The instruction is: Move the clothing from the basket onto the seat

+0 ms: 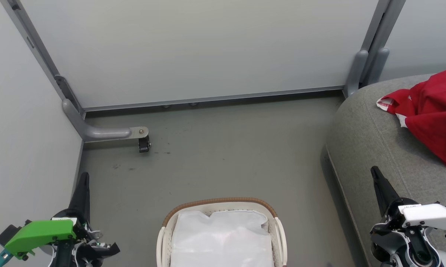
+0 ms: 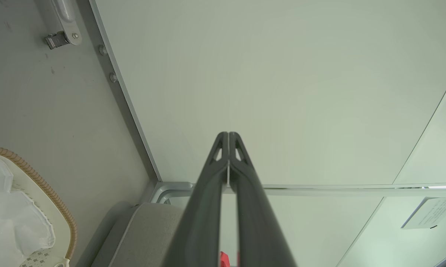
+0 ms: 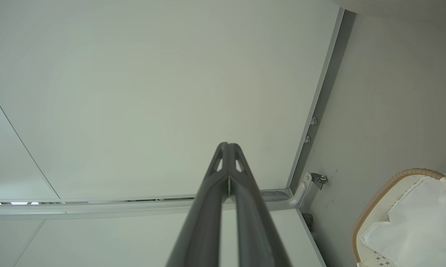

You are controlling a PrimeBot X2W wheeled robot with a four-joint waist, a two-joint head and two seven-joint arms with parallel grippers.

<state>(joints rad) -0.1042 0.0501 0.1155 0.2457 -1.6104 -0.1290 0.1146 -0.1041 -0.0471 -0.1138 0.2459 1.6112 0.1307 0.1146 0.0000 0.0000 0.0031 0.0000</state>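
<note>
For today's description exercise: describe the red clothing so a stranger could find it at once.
Start at the big grey seat on the right of the head view. The clothing lies crumpled on top of it. Against that grey it is bright red, with white trim.

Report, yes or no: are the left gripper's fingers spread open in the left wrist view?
No, the left gripper has its fingers closed together, with the tips touching.
</note>
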